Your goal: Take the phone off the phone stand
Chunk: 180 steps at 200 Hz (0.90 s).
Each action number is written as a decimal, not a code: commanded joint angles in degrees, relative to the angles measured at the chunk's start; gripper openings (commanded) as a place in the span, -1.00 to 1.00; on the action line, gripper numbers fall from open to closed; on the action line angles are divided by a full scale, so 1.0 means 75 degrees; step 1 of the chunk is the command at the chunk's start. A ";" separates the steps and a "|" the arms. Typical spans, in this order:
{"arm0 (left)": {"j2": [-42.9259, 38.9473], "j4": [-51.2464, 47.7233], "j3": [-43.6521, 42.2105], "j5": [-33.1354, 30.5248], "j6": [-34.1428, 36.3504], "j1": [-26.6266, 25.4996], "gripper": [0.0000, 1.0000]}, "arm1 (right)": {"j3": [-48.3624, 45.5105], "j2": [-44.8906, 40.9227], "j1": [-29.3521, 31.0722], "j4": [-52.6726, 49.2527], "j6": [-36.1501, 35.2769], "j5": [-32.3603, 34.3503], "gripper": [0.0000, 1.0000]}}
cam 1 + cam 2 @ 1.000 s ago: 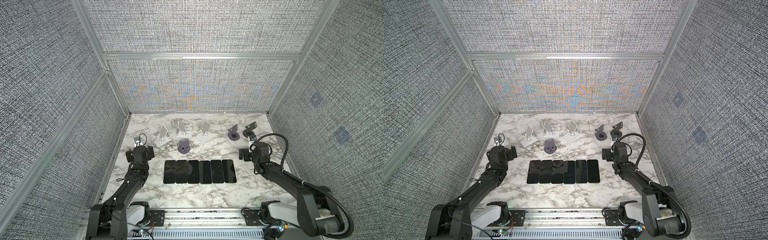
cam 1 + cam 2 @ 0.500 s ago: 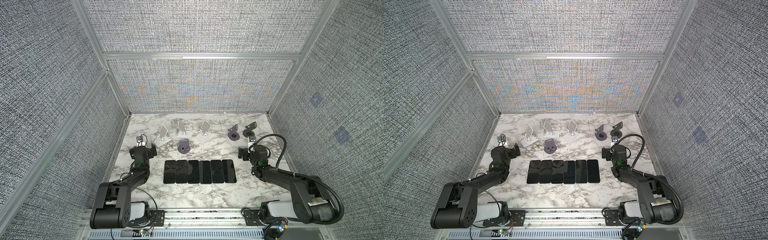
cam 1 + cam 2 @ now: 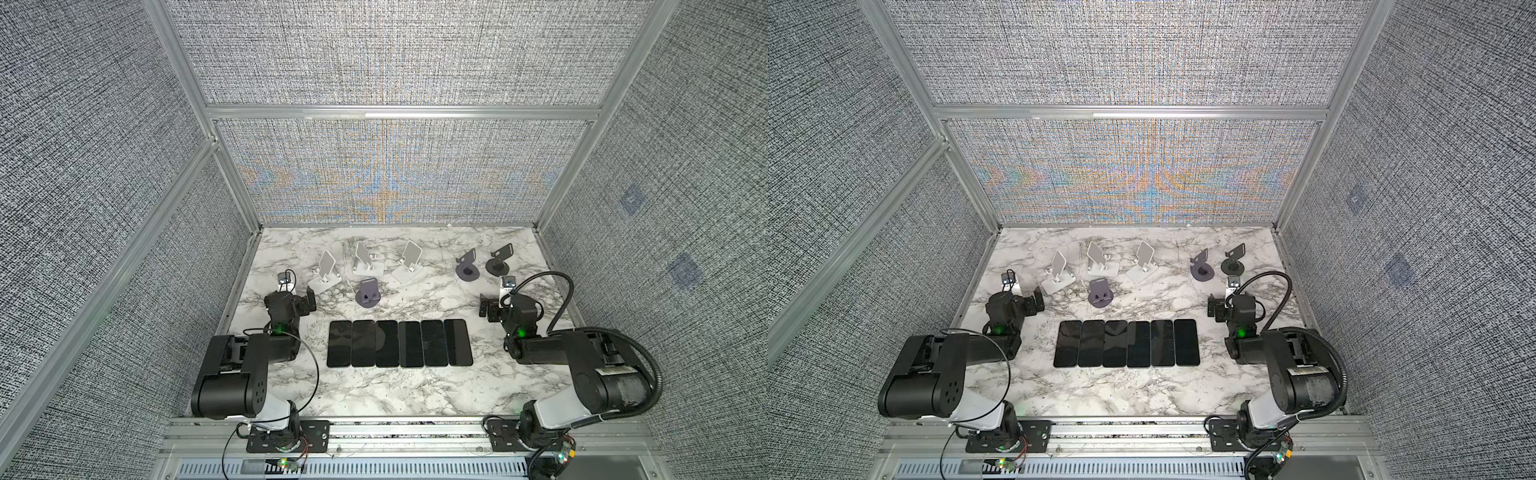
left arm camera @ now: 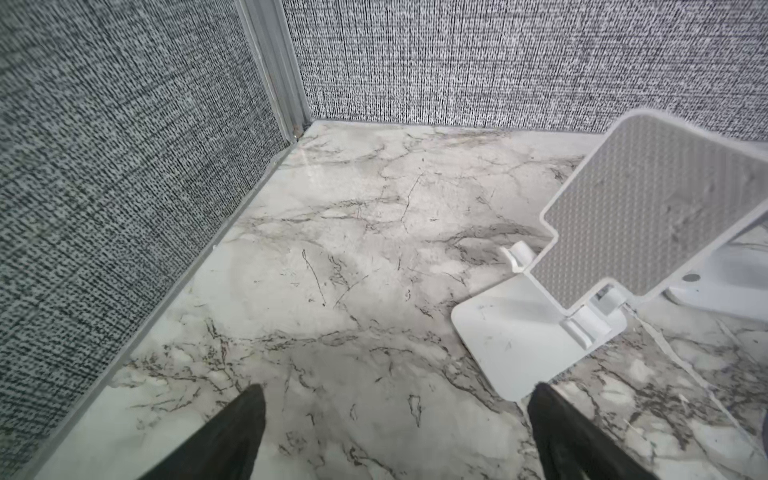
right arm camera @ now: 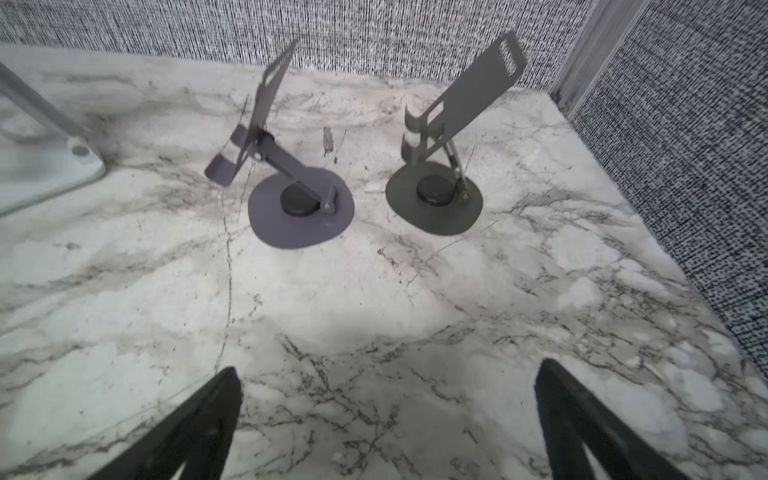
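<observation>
Now on the stands: nothing is resting on any of them. Three white stands [image 3: 365,262] are standing in a group at far left, and a purple stand [image 3: 368,294] is standing just nearer than them. A second purple stand [image 3: 467,269] and a dark grey stand [image 3: 500,261] are standing side by side at far right.
Phones: six phones [image 3: 400,343] are lying flat, edge to edge, in one row across the middle of the desk [image 3: 395,395]. They are lying nearer than every stand and apart from all of them.
Left gripper: the left gripper [image 4: 397,395] is hanging low over the desk with its jaws spread wide, gripping nothing. The base corner of the leftmost white stand [image 4: 648,208] is lying just beside one fingertip.
Right gripper: the right gripper [image 5: 388,370] is also hanging low with its jaws spread wide and empty. It is facing the two far-right stands and staying well short of them.
Edges: the left gripper is sitting near the left wall [image 3: 187,270], and the right gripper is sitting near the right wall [image 3: 623,270].
Open room: bare marble is showing between each gripper and the phone row, and a broad bare strip is running between the row and the near rail [image 3: 415,428].
Change: over the last second both arms have been lowering toward the desk. The grippers are keeping the same wide jaws, and the phones and stands are lying unmoved.
</observation>
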 commanded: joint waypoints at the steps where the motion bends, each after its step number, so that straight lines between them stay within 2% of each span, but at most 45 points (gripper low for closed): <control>1: -0.0004 0.0443 0.0028 0.0224 0.0058 -0.0004 0.98 | 0.0025 -0.0017 -0.0104 0.0381 0.0249 -0.0158 0.98; 25: 0.0026 0.0613 -0.0029 0.0239 0.0114 -0.0001 0.98 | 0.0291 0.0026 -0.0143 -0.0063 0.0272 -0.0170 0.98; 180: 0.0029 0.0795 -0.0124 0.0295 0.0149 -0.0014 0.98 | 0.0383 0.0078 -0.0011 -0.0121 0.0168 0.0038 0.98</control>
